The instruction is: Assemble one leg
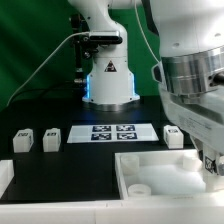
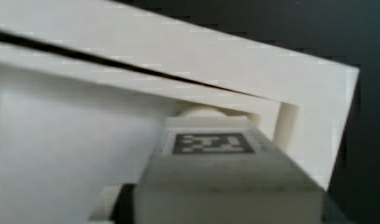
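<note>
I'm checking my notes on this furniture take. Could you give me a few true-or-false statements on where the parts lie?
1. Two small white plastic tagged blocks sit at the exterior view's left of the flat white marker board. True.
2. The marker board carries no tags. False: several black-and-white tags show on it.
3. A third small white block sits at the board's right in the exterior view. True.
4. The large white walled tray-like piece stands behind the board, by the robot base. False: it lies in front, nearer the camera.
5. The wrist view shows a tagged block close to a white wall. True.
</note>
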